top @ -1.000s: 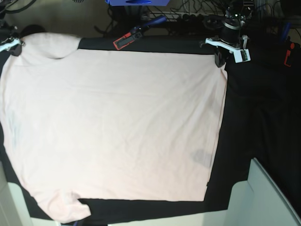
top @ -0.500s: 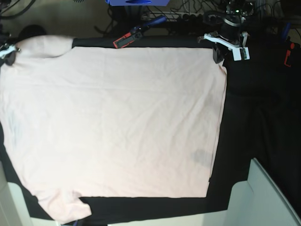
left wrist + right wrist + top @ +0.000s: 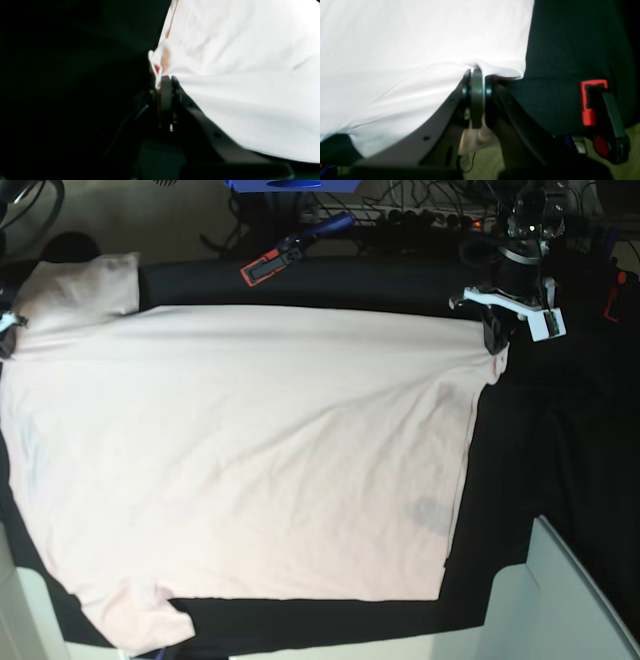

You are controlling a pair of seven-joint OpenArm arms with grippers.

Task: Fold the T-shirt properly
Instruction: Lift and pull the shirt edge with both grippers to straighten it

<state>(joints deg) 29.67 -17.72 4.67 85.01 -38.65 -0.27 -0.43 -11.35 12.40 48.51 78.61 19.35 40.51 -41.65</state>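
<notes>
You have the large pale pink cotton T-shirt (image 3: 240,460) spread plain side up across most of the black table cloth (image 3: 560,440), filling the surface from 9 o'clock through the centre, with bare cloth left along the 3 o'clock side and a strip at 12 o'clock. Your left gripper (image 3: 493,340) sits at about 1 o'clock with its jaws pressed together on the shirt's far corner (image 3: 160,65); in the left wrist view the fabric bunches up right at the fingertips. Your right gripper (image 3: 476,75) is at the 10 o'clock edge, barely inside the base view, and its wrist view shows it pinching a fold of the shirt's edge beside the dark cloth. A short sleeve (image 3: 80,280) lies at 10 o'clock and another at 7 o'clock. A red-and-black bar clamp (image 3: 270,262) grips the table cloth's edge at 12 o'clock, and a similar red clamp (image 3: 591,102) shows in the right wrist view. Behind the table, cables (image 3: 410,210) and a blue object (image 3: 285,185) sit on a tan floor; a pale grey panel (image 3: 560,600) stands at 5 o'clock.
</notes>
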